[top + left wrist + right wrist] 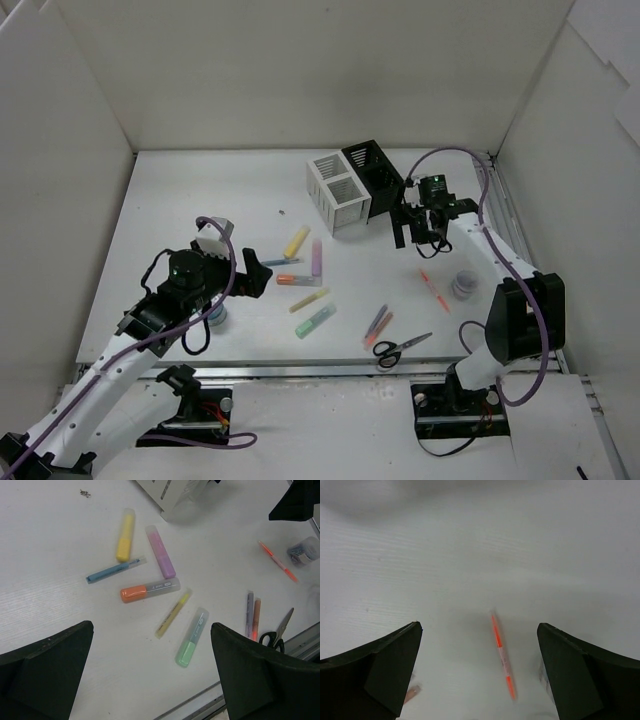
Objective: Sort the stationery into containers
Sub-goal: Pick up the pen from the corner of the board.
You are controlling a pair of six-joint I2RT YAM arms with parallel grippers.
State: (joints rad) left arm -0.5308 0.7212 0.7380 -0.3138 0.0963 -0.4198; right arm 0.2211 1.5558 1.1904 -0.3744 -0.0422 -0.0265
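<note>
Several pastel markers lie mid-table: yellow point(296, 241) point(124, 536), purple point(317, 256) point(161, 552), orange point(293, 280) point(149, 589), green point(315, 321) point(192, 637) and a thin blue one point(115, 570). The joined holders stand at the back, white point(340, 190) and black point(375, 175). The red pencil point(433, 290) point(502, 655) lies by the dotted jar point(465, 285) point(304, 550). The scissors point(400, 348) point(277, 632) lie near the front edge. My left gripper point(255, 275) point(152, 626) is open and empty, left of the markers. My right gripper point(415, 230) point(479, 626) is open and empty above the pencil.
A thin yellow pen point(173, 613) and two thin pens, purple point(249, 614) and orange point(256, 617), lie among the markers. Another small jar-like thing point(216, 317) sits under my left arm. White walls enclose the table; a rail point(330, 370) runs along its front edge.
</note>
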